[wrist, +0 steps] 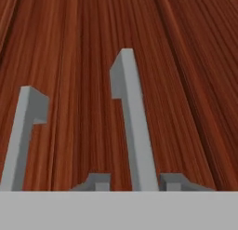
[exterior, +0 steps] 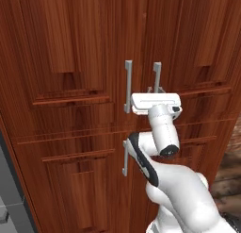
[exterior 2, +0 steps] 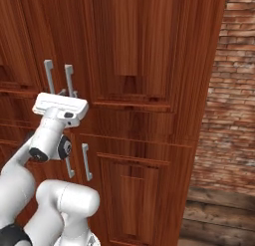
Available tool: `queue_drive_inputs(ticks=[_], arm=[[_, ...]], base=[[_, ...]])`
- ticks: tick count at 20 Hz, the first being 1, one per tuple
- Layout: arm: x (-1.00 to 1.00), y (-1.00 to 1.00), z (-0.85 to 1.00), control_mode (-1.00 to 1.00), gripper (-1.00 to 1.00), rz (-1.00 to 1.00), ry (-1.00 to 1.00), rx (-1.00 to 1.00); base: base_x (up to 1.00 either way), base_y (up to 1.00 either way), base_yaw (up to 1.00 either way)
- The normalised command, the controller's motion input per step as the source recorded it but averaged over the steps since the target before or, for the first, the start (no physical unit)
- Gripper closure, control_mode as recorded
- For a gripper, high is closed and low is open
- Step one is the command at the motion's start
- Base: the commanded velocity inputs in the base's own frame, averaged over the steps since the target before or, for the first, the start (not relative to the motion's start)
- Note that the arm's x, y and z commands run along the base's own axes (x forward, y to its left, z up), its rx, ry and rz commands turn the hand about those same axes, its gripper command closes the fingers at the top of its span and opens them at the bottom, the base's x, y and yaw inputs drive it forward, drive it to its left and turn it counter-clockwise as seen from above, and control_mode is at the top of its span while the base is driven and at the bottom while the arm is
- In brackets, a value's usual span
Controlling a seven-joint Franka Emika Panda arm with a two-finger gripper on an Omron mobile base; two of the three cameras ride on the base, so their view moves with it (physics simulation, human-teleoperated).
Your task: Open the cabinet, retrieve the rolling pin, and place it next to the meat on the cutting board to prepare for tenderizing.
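The arm reaches forward and up to the cabinet, hand level, wrist facing the closed doors. The gripper is open around the right door's long handle, fingertips either side of the bar; the left handle stands just beside

cabinet: reddish-brown wood, streaked vertical grain, raised panels | bar handles: pale silver-grey, matte | arm: glossy white, dark joints | end effector: grey tips | brick wall: red-brown bricks, pale mortar lines | floor: dark brown wooden planks
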Motion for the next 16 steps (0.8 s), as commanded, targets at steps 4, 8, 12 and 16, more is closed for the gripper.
queue_drive_inputs(ticks=[4,8,12,16], arm=[[-0.64,-0.05,-0.09,-1.0,1.0,0.0,-0.07,0.0],[-0.68,-0.13,-0.08,-1.0,1.0,0.0,-0.07,0.0],[-0.76,-0.25,-0.08,-1.0,1.0,0.0,-0.07,0.0],[-0.86,-0.33,-0.14,-1.0,1.0,0.0,-0.04,0.0]], base=[[0.0,0.0,0.0],[0.0,0.0,0.0],[0.0,0.0,0.0],[0.0,0.0,0.0]])
